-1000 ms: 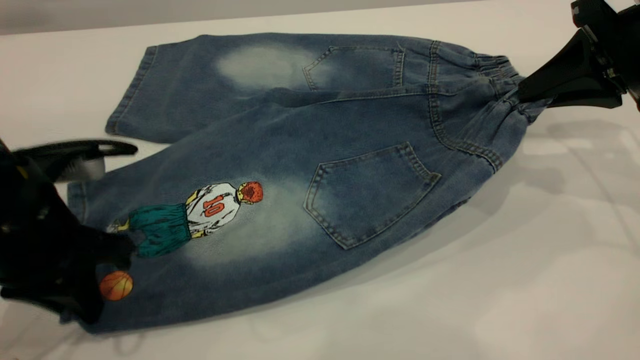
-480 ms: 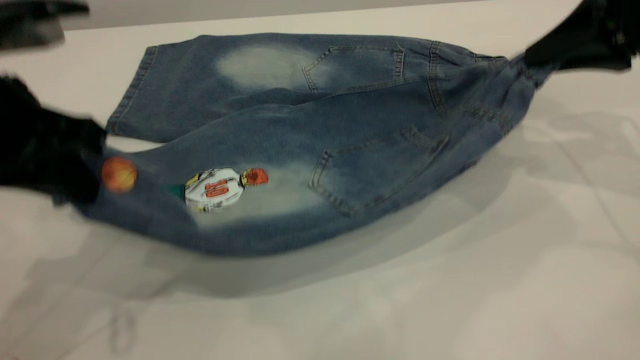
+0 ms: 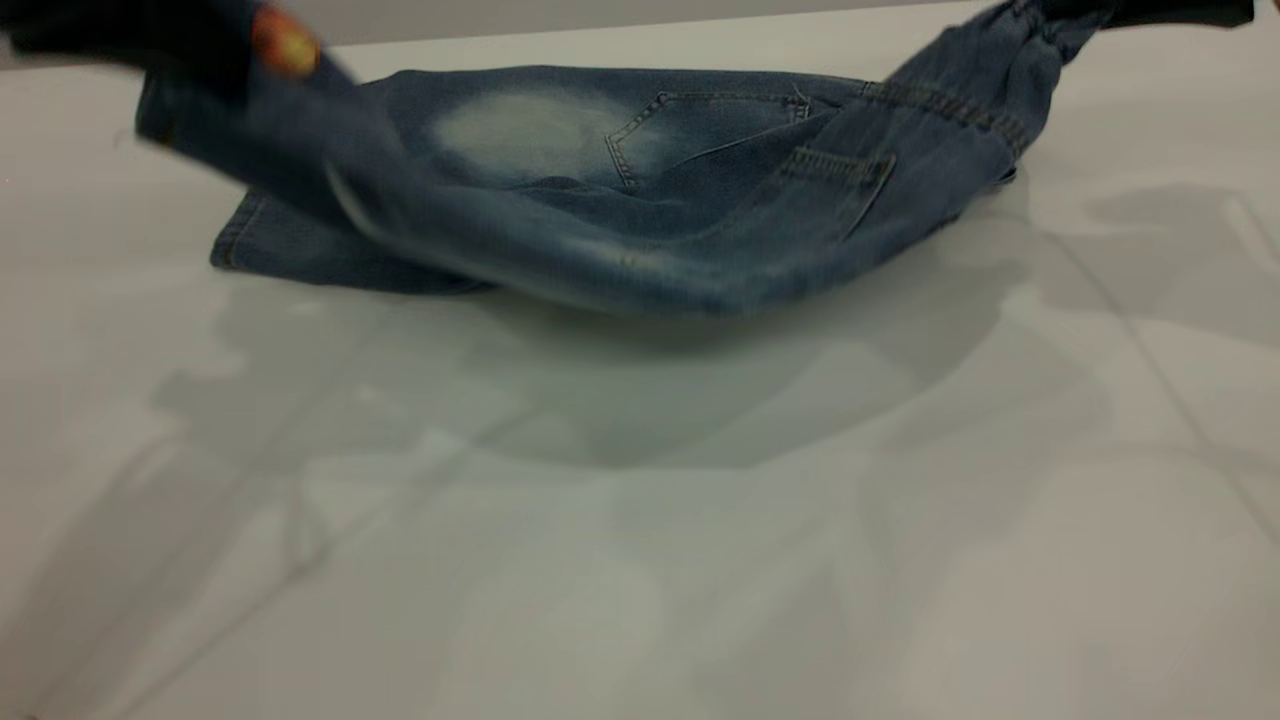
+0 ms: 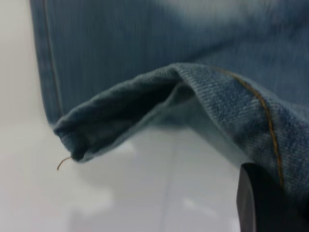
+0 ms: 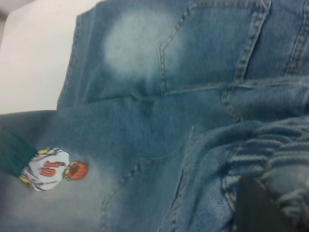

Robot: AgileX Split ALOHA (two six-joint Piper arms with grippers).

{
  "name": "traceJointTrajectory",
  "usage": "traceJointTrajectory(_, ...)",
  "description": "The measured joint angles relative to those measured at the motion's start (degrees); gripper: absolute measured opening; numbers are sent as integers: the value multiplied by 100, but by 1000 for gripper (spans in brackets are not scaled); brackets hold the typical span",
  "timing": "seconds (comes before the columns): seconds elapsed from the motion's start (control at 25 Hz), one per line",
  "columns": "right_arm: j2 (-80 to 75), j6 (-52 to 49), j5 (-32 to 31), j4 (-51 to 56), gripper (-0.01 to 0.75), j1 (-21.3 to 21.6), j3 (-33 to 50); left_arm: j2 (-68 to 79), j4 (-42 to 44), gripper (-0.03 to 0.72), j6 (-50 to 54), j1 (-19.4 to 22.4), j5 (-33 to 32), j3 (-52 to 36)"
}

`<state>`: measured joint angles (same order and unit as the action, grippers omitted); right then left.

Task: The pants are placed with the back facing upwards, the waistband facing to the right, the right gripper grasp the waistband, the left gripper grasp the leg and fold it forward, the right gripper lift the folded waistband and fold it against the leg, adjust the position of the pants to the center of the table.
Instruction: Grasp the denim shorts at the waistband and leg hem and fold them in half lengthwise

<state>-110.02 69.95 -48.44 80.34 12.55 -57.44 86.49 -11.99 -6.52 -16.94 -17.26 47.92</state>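
The blue denim pants (image 3: 640, 260) hang between my two grippers, sagging in the middle above the white table (image 3: 640, 560). At the far left, my left gripper (image 3: 130, 40) is shut on the printed leg (image 3: 300, 150), lifted high; the orange basketball print (image 3: 285, 45) shows beside it. At the far right, my right gripper (image 3: 1130, 12) is shut on the waistband (image 3: 1030, 30), also raised. The plain leg (image 3: 520, 130) lies flat on the table behind. In the left wrist view a black finger (image 4: 268, 203) pinches the leg's hem (image 4: 120, 116). The right wrist view shows the ruched waistband (image 5: 285, 154) against a finger (image 5: 256, 208).
The table stretches wide in front of the pants, with only shadows on it. Its far edge (image 3: 600, 25) runs just behind the plain leg. A back pocket (image 3: 700, 120) faces up on the flat half.
Both grippers have risen and moved toward the far side, carrying the printed leg and waistband up off the table. The near half of the pants now hangs over the plain leg.
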Motion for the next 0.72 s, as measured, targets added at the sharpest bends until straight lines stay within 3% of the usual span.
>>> traceJointTrajectory(0.44, -286, 2, 181, 50, 47, 0, -597, 940, 0, 84, -65, 17, 1159, 294)
traceJointTrajectory(0.72, -564, -109, 161, 50, 47, 0, -1092, 1449, 20, 84, -412, 28, 1116, 1115)
